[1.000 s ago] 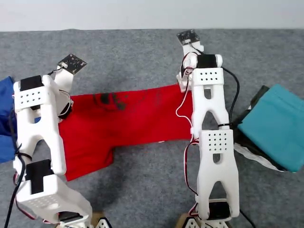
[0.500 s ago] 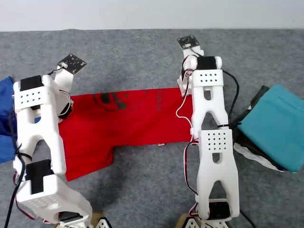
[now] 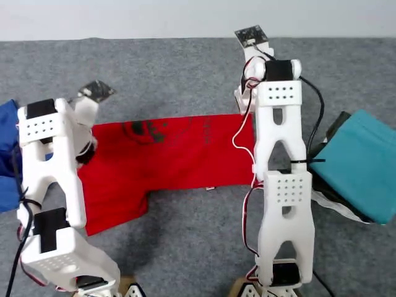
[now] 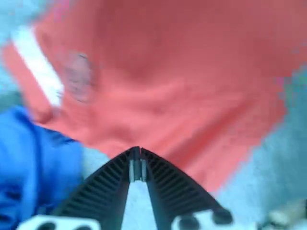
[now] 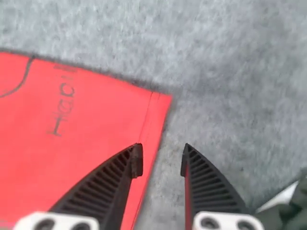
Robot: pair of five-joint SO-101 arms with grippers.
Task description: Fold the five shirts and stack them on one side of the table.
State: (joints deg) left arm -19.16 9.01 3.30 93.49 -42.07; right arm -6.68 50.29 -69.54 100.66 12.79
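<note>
A red shirt (image 3: 161, 154) is seen spread flat at the centre of the grey desk (image 3: 185, 68) in the high view; it is laid as a long band running from 9 o'clock towards 3 o'clock, with a wider flap reaching down towards 7 o'clock. A dark round print (image 3: 145, 130) is shown on its upper part towards 10 o'clock, and faint dark lettering (image 3: 206, 129) nearer the 2 o'clock corner; the cloth lies mostly smooth, with a straight far edge. In the left wrist view a white strip (image 4: 38, 67) is seen along one edge of the red cloth; in the right wrist view a stitched hem is seen running along the shirt's side edge to a square corner.

The left tool (image 4: 139, 165) is held at the 9 o'clock end of the shirt; its jaws are pressed together, tips just at the cloth's edge, and whether any cloth is pinched cannot be told. The right tool (image 5: 159, 160) is held over the shirt's 2 o'clock corner; its jaws are parted, one finger above the red hem, the other above bare desk.

A blue shirt (image 3: 7, 154) is bunched at the 9 o'clock edge, just beside the red one. A folded teal shirt (image 3: 362, 161) is stacked at 3 o'clock on dark and white garments (image 3: 331, 201), apart from the red shirt.
</note>
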